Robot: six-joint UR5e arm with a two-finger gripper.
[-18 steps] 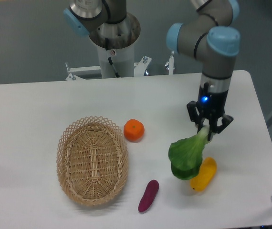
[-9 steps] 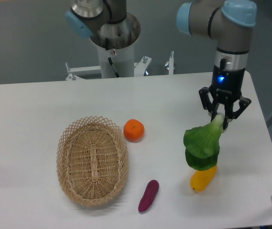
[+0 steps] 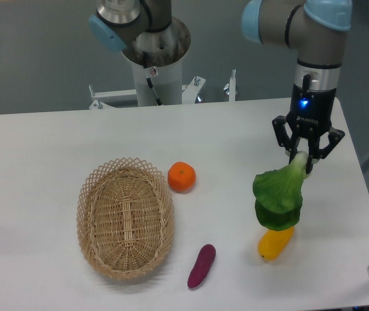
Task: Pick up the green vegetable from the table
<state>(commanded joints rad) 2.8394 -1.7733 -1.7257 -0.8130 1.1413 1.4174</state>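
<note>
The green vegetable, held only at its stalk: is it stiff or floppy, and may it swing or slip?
The green vegetable hangs leaves-down from the gripper, keeping its shape, so it is probably fairly stiff. Pinched only at the narrow pale stalk, it may swing. The stalk looks smooth, so slipping seems possible.

Robotics lab: pedestal-mounted arm (image 3: 314, 39), toy produce.

green vegetable (image 3: 277, 197): one, at about 4 o'clock
orange (image 3: 181, 177): one, near the centre
yellow oblong vegetable (image 3: 274, 242): one, at 5 o'clock
purple eggplant-like piece (image 3: 201, 265): one, at 6 o'clock
wicker basket (image 3: 125, 217): one, at 8 o'clock
pincer (image 3: 307, 162): one
surface (image 3: 55, 149): one
</note>
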